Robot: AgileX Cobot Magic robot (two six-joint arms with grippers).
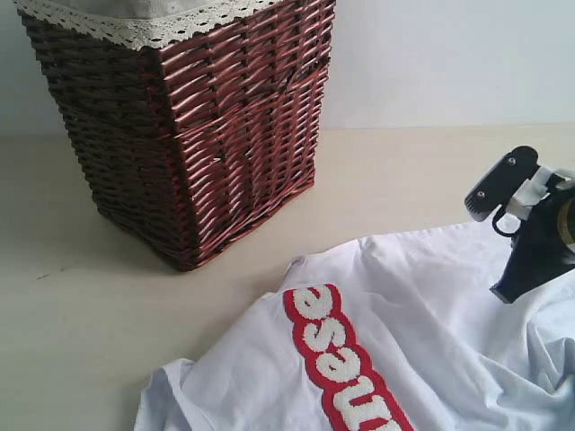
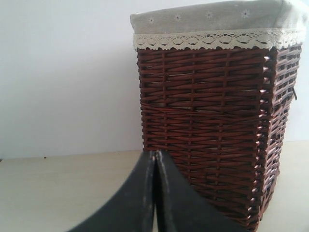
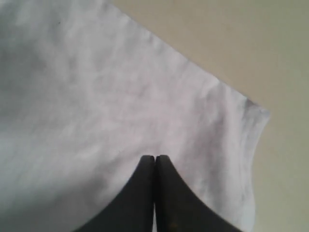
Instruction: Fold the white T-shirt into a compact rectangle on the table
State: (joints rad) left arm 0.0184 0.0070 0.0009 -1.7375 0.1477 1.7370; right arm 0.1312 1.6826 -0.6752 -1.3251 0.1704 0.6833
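The white T-shirt (image 1: 431, 341) is lying spread out on the surface (image 1: 72, 296), taking up the near right part of the exterior view and running off its lower and right edges. It is showing its printed side, with the fuzzy white letters (image 1: 346, 368) in their red outline slanting across the cloth in a band. The fabric is rumpling into soft folds toward the right edge, and one rounded corner is bunching up at the near left. Over on the right, the right tool (image 1: 508, 292) is pointing down at the shirt close to its far hem, with the black arm behind it leaning in from the side. From the right wrist view its two dark fingers are pressing flat against each other, so the tool is closed, its tips sitting right over plain white cloth near a corner of the garment, with bare beige surface just beyond that corner. Whether a pinch of fabric is caught between them cannot be told. The left tool (image 2: 155, 162) is closed too, fingers meeting tip to tip and gripping nothing, and it is facing the dark brown wicker basket (image 1: 207, 135) from close by. That basket is standing upright on the far left of the surface, apart from the shirt, with a pale fabric liner (image 1: 135, 27) and its lace trim folding over the rim, and a plain light wall (image 1: 449, 63) is rising behind it all.
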